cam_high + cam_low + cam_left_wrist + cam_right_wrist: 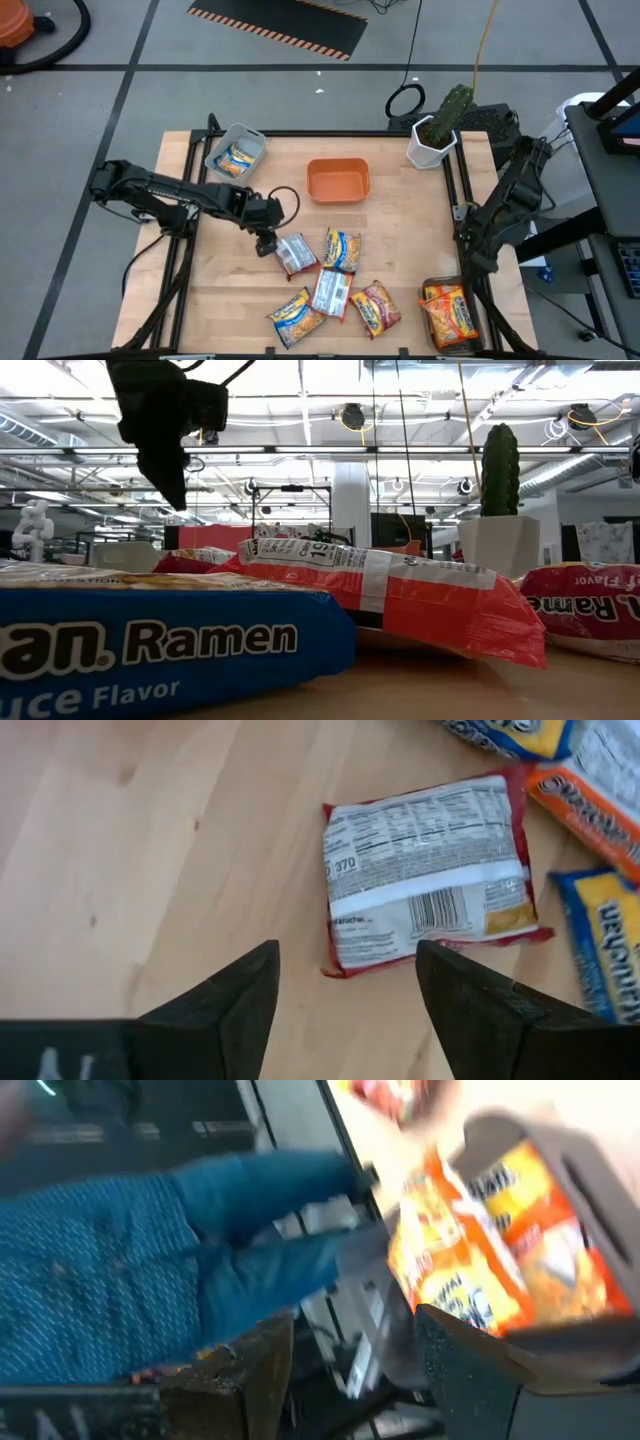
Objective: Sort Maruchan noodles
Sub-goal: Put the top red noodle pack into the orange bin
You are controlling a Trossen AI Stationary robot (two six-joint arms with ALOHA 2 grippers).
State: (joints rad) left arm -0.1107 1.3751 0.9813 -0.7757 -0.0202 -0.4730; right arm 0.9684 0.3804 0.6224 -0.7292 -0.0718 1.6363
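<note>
Blue ramen packet (150,650) cropped up close; left tool (345,985) open, empty, above silver-red packet (430,870).

Five ramen packets lie loose in the lower middle of the high view: a silver-red packet (296,254) lying back side up with its label and barcode showing, a yellow-blue packet (341,249) just right of it, a white-and-red packet (331,292) below, a second yellow-blue packet (296,317) at lower left and a red packet (376,308) at lower right. One more yellow-blue packet (237,159) sits in the grey bin at upper left, and what looks like a couple of orange packets (450,312) fill the bin at lower right.
</note>
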